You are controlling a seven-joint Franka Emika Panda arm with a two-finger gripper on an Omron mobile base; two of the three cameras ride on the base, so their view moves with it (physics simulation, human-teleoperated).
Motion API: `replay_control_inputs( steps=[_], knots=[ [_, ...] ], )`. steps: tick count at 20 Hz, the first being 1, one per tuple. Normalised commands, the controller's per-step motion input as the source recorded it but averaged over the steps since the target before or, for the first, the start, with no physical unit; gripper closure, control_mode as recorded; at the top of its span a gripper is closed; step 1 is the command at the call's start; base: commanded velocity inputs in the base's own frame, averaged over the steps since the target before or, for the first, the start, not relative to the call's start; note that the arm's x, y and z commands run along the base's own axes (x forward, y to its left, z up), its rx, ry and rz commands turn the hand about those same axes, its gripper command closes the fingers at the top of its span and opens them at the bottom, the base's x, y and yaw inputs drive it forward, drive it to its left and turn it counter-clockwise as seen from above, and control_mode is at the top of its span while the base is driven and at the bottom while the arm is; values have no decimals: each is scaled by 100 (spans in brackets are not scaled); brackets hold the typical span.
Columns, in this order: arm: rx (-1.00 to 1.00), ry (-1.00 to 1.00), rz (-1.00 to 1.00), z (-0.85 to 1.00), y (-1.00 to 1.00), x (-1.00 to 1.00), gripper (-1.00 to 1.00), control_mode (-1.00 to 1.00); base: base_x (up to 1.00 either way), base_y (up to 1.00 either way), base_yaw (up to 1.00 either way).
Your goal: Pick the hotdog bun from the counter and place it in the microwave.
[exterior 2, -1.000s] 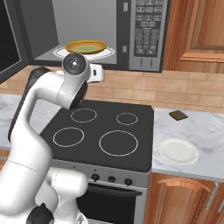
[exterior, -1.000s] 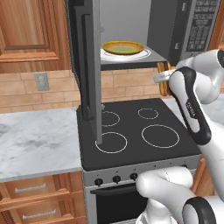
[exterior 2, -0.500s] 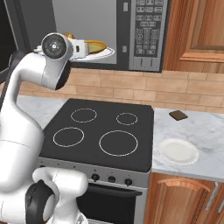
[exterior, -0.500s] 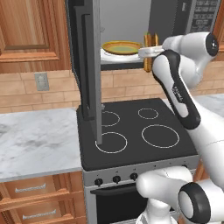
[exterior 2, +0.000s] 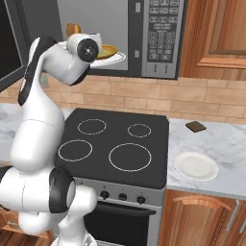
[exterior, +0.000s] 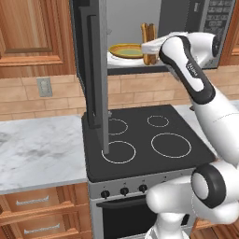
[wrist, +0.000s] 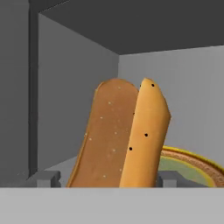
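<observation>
The hotdog bun [wrist: 122, 135] is tan-brown with a lengthwise split. It stands upright between my fingertips [wrist: 43, 178], and my gripper [wrist: 105, 180] is shut on it. In the left base view the bun [exterior: 148, 41] is inside the open microwave [exterior: 205, 23], just right of the yellow plate [exterior: 125, 50], with my gripper [exterior: 150, 50] at the cavity mouth. From the right, the bun [exterior 2: 73, 30] pokes up behind my hand, left of the yellow plate [exterior 2: 108, 50]. In the hand view the plate [wrist: 192, 162] lies low to the right, behind the bun. The marble counter [exterior: 37, 149] lies well below.
The microwave door [exterior: 93, 70] hangs open at the left, reaching down over the black stovetop [exterior: 144, 140]. The keypad panel [exterior 2: 161, 33] is right of the cavity. On the right counter [exterior 2: 226, 141] lie a dark-brown block [exterior 2: 195, 126] and a round white plate [exterior 2: 195, 166].
My arm has risen and swung toward the microwave, carrying the bun from in front of the oven's lower edge up into the cavity beside the yellow plate.
</observation>
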Motion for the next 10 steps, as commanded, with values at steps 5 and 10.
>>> replay_control_inputs(
  steps=[5,10],
  knots=[
    [-13,-8,21,12,8,49,100,-100,0,0,0],
    [-20,0,9,45,1,16,100,-100,0,0,0]
  ],
)
